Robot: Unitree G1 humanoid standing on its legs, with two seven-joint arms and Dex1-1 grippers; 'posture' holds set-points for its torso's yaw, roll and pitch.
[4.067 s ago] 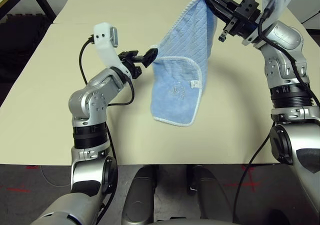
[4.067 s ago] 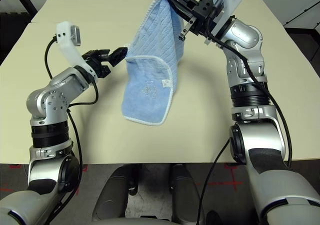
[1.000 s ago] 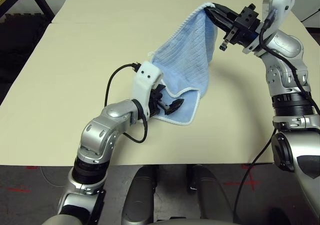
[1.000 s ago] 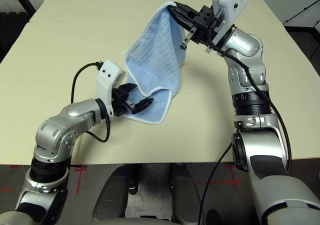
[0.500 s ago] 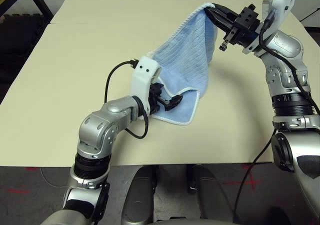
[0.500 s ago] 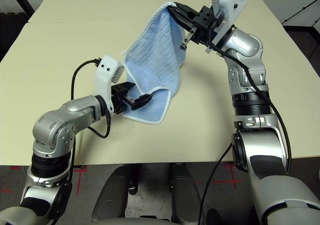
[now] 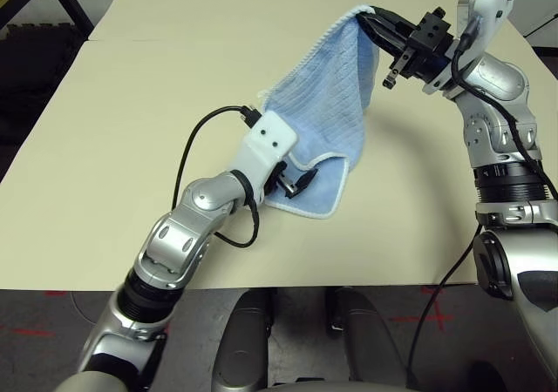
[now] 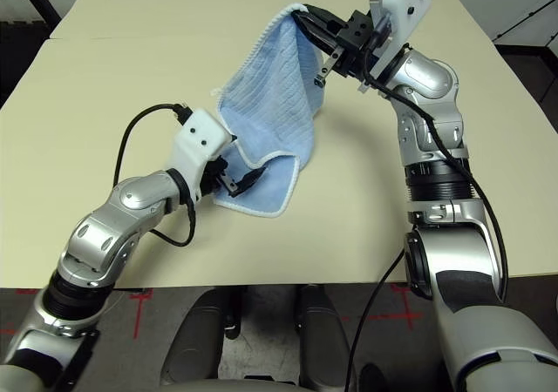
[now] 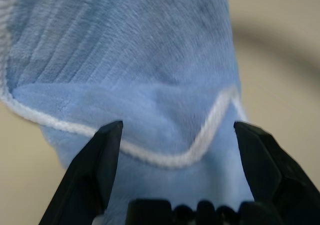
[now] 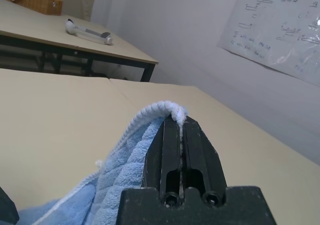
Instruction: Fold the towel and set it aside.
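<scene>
Towel [image 7: 327, 104]: light-blue ribbed terry, white corded edging, hanging in loose diagonal drape above matte cream table [image 7: 131, 104]. Top corner clamped in right gripper [image 7: 377, 19], black fingers pressed together, held high. Lower hem curls onto tabletop. Left gripper [image 9: 175, 135] low at that hem, fingers spread wide either side of folded edge, seemingly not touching. Wide bare tabletop left and behind; near edge close.

Legible text: none; a white sheet [image 10: 280, 27] pinned on the wall in the right wrist view carries handwritten lines and diagrams, too small and faint for any word or number to be read.
</scene>
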